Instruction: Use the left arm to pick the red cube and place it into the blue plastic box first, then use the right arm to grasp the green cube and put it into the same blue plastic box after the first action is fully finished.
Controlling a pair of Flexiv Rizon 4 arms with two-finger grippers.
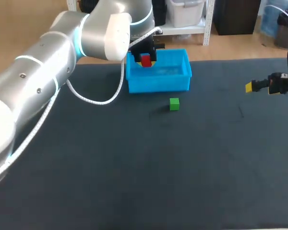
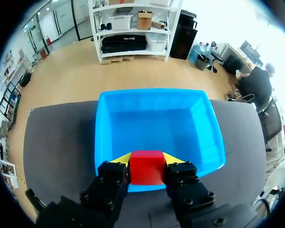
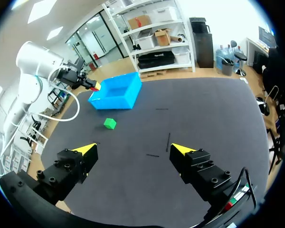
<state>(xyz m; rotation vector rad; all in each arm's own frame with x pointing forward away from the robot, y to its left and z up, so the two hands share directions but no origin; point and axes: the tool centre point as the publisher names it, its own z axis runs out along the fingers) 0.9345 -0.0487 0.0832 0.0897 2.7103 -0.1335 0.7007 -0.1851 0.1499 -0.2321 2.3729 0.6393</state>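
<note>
Red cube (image 2: 146,167) sits clamped between the yellow tips of my left gripper (image 1: 146,55), one fingertip pressed to each side of it, so that gripper is closed on the cube. In the head view the left arm (image 1: 62,48) comes in from the upper left of the frame and holds the cube over the left end of the blue plastic box (image 1: 158,84), which stands in the upper middle of the frame on the dark table (image 1: 134,167). From the left wrist camera the cube hangs over the box's nearest wall, with the box's bare floor ahead of the fingers. I can't tell how high above the rim it is.

Green cube (image 1: 174,104) lies on the table just in front of the box, apart from it.

My right gripper (image 3: 133,149) hovers at the right edge of the head view, well apart from the green cube, fingers spread wide with nothing between them.
</note>
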